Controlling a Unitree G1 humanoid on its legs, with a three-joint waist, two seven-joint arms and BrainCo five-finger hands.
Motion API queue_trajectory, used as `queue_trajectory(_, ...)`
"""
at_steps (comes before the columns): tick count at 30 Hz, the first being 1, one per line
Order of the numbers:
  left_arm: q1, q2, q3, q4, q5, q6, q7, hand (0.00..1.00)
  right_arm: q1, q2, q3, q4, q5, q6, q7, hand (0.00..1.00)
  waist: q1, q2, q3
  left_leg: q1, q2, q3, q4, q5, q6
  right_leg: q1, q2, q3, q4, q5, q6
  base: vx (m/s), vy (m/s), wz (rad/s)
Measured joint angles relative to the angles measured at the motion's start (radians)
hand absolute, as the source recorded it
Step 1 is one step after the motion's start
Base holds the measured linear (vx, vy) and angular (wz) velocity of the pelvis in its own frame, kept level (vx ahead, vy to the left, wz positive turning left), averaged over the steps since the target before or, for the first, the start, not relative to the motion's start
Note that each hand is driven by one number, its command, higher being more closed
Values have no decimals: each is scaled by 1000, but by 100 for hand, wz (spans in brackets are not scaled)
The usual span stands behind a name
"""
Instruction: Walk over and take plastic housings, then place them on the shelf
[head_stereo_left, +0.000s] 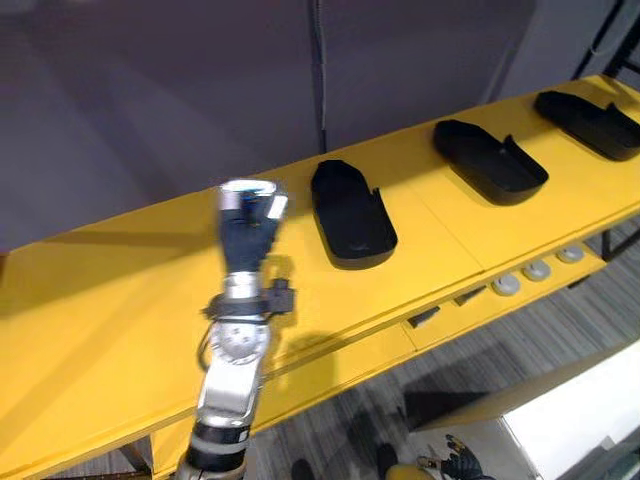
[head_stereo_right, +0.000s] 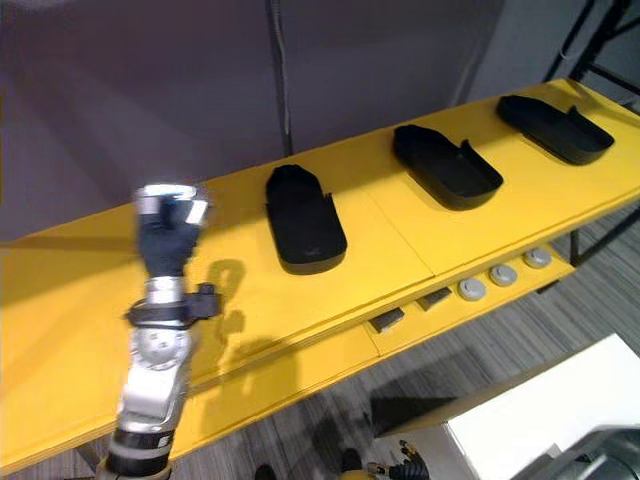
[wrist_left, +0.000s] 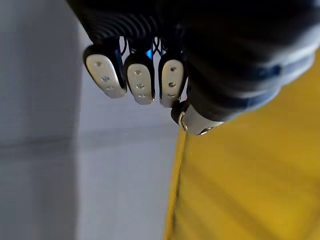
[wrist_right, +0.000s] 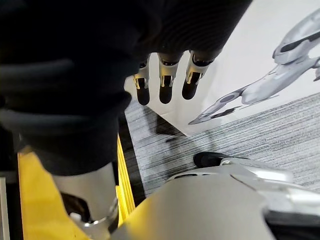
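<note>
Yellow shelf (head_stereo_left: 120, 300): long flat top that runs under the left hand and far out to its right. A dark grey wall (head_stereo_left: 150, 90) stands beyond the hand. Striped grey carpet (head_stereo_left: 480, 370) lies below the shelf's front edge.

White box (head_stereo_left: 580, 420): on the floor, well to the right of the left hand and lower than it.

Plastic housings: three black, shallow, open-topped shells, all lying on the shelf top, none in a hand.
- First housing (head_stereo_left: 352, 215): near the left hand, on its right side, not touching it.
- Second housing (head_stereo_left: 490, 160): farther right, well apart from the hand.
- Third housing (head_stereo_left: 590, 122): farthest right, at the shelf's end.

Left hand (head_stereo_left: 250, 215): raised over the shelf top, dark cover toward the camera. In the left wrist view its fingers (wrist_left: 140, 82) are curled in with the thumb tucked beside them. Clenched, nothing inside.

Right hand (wrist_right: 165, 82): hangs low over the carpet beside the white box, fingers straight and loose. Released, holding nothing.

Round grey knobs (head_stereo_left: 537, 270): a row of three on a lower yellow ledge, right of the left hand and below the second housing.
</note>
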Motion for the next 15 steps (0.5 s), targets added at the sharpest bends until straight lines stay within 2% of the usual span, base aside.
queue_trajectory(4,145,-26,209,-9,-13,-7,90,100,11,3,-11,17,0,0,1,0,42,-7,-16,-1,-9,-45,-1,5,8,22,-8,-44,1,-9,5,-19,1,37)
queue_trajectory(6,264,-52,350,-9,-13,-4,149,100,25,19,-36,6,0,0,-1,0,67,-19,-30,0,-13,-65,-4,7,10,28,-14,-63,17,-24,5,-23,6,29)
queue_trajectory(8,348,-72,444,13,-21,-3,193,100,37,32,-38,-14,0,0,-2,0,94,-32,-46,0,-15,-80,-4,5,7,30,-22,-82,37,-40,7,-15,2,26)
queue_trajectory(10,395,-84,496,69,-57,-1,214,100,44,40,-37,-49,-1,0,-3,0,98,-38,-56,-1,-18,-93,-4,3,5,31,-28,-102,54,-54,8,-6,-5,27)
queue_trajectory(12,453,-120,556,208,-141,29,222,100,44,50,-15,-97,-1,0,-4,0,108,-40,-79,1,-20,-94,-4,2,7,29,-34,-110,68,-62,10,-8,4,9)
queue_trajectory(13,462,-126,557,248,-157,39,221,100,43,52,-8,-109,-1,0,-4,0,113,-40,-83,1,-20,-94,-4,1,8,28,-35,-112,70,-63,11,0,0,0)
queue_trajectory(15,481,-136,552,431,-182,81,195,100,32,83,39,-140,-1,0,-4,0,122,-43,-92,1,-19,-87,-4,-4,12,28,-36,-114,71,-64,11,0,0,0)
